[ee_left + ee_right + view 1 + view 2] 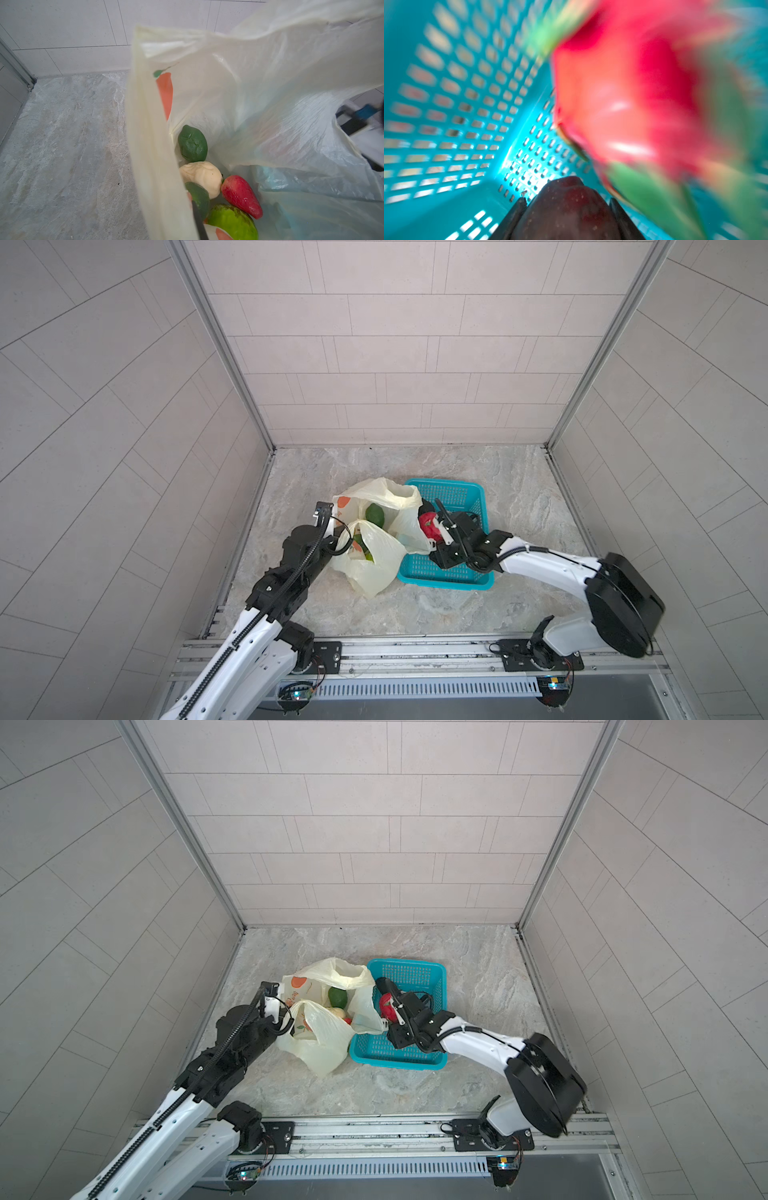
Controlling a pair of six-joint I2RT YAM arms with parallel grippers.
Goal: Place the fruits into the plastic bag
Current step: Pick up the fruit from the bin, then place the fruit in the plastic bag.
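The pale-yellow plastic bag (pixel 374 568) (pixel 324 1044) stands open left of the basket. My left gripper (pixel 337 538) (pixel 195 209) is shut on its left edge and holds the mouth up. Inside lie a dark green fruit (pixel 192 143) (pixel 375 514), a cream one (pixel 200 178), a small red fruit (pixel 241 196) and a light green one (pixel 232 222). In the teal basket, my right gripper (pixel 568 202) is shut on the dark brown fruit (pixel 566 218), which fills the gap between both fingers. The red-pink dragon fruit (pixel 623 93) (pixel 430 524) lies blurred right beside it.
The teal perforated basket (pixel 451 489) (pixel 409 964) sits on the marbled floor, touching the bag's right side. Tiled walls close in the back and both sides. A metal rail (pixel 415 649) with the arm bases runs along the front.
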